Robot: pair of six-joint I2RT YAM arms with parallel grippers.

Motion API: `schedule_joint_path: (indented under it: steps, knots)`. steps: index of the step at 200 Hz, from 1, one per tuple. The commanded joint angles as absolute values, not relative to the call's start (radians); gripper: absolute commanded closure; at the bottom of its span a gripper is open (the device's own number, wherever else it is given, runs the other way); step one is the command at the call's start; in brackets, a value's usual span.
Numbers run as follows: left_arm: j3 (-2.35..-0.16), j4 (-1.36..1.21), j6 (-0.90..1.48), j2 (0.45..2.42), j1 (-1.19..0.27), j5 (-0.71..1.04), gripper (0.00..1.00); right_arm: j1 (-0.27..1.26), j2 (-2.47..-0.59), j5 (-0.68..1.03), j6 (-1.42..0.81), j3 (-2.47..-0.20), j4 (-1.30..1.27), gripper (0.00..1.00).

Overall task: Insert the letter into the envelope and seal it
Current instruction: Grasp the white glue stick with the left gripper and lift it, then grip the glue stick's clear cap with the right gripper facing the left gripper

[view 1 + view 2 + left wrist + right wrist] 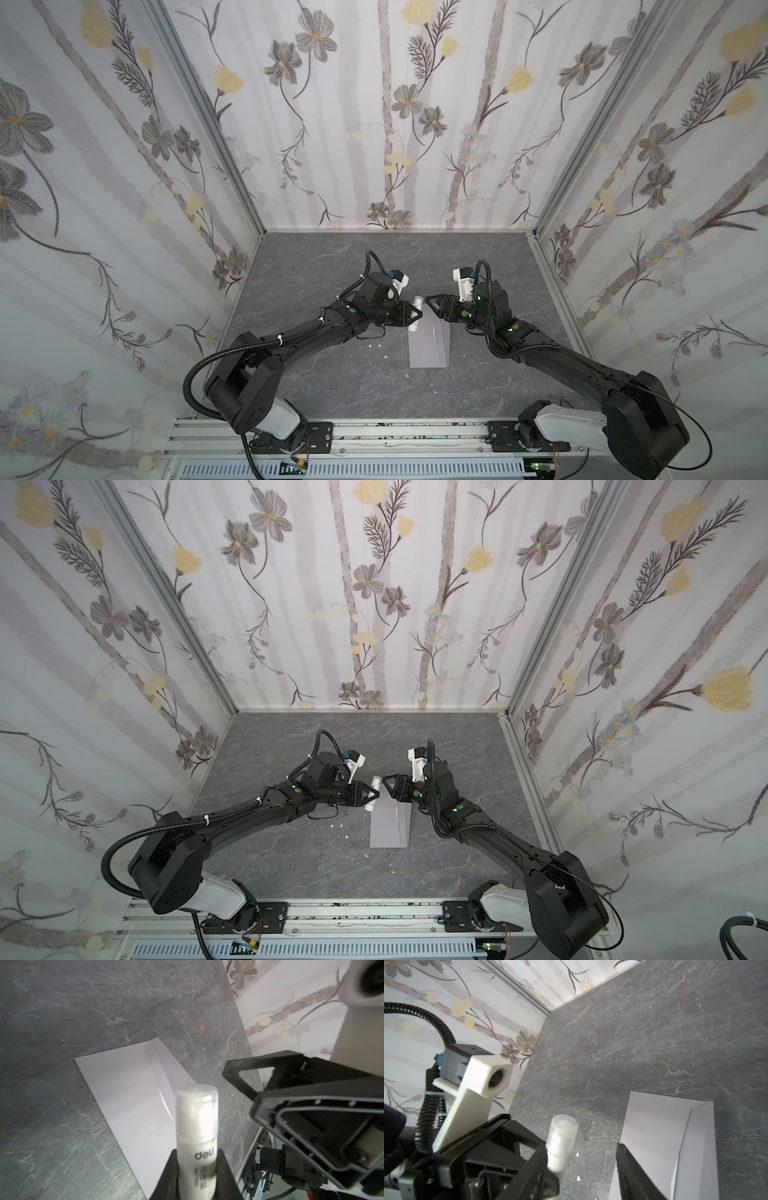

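Left tool: I see it clamped on the glue stick, by the envelope. Right tool: jaws apart, beside its cap.

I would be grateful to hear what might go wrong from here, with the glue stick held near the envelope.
1. The cap is still on the glue stick, which the left gripper pinches by the tube. The open right gripper beside it could close off-centre and twist the tube loose.
2. The envelope lies unheld on the table, its flap apparently not flat, so glue strokes may drag or crease it.
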State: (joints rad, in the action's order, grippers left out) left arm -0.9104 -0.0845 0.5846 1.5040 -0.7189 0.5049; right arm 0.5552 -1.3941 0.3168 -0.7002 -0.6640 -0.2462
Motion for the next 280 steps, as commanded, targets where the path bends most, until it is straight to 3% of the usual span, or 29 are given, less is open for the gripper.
schedule_joint_path:
  steps: [1, 75, 159, 209, 280]
  knots:
    - [-0.878, -0.292, 0.664, 1.500, -0.724, 0.553, 1.00, 0.560, -1.420, 0.344, -0.729, -0.695, -0.334, 0.44]
    - [-0.876, -0.301, 0.644, 1.498, -0.731, 0.556, 1.00, 0.567, -1.461, 0.354, -0.730, -0.726, -0.339, 0.47]
    - [-0.858, -0.299, 0.649, 1.490, -0.735, 0.562, 1.00, 0.566, -1.480, 0.362, -0.730, -0.747, -0.333, 0.74]
    - [-0.867, -0.288, 0.631, 1.486, -0.735, 0.518, 1.00, 0.566, -1.486, 0.383, -0.736, -0.741, -0.337, 0.59]
    - [-0.890, -0.225, 0.583, 1.496, -0.735, 0.503, 1.00, 0.565, -1.483, 0.389, -0.735, -0.731, -0.335, 0.72]
